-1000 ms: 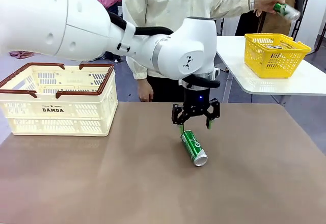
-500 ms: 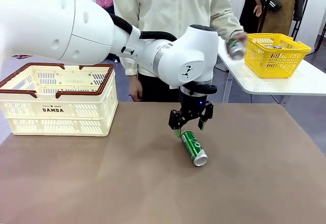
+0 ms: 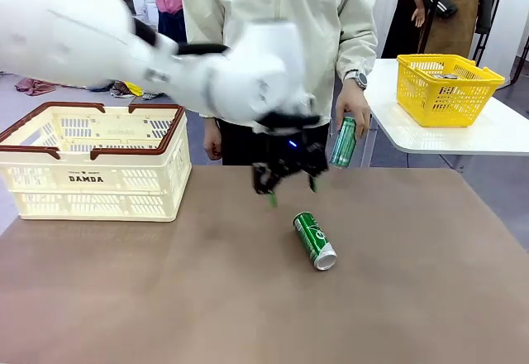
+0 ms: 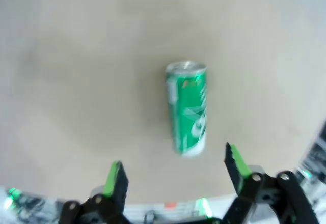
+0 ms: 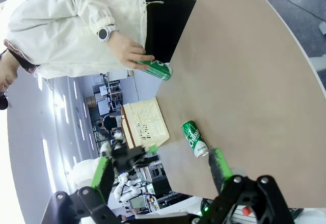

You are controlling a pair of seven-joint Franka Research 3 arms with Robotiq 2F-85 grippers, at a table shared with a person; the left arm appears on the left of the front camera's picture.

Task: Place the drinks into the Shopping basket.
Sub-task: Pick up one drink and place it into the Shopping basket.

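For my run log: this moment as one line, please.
left gripper: open, near lying can | right gripper: open | hand: holds second can

Lying green can, held green can, cream basket

The Shopping basket bears "DAMDA" in dark print on its cream side wall.

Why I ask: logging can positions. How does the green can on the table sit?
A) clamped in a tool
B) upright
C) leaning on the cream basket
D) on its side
D: the green can lies on its side on the table, clear of the open left tool.
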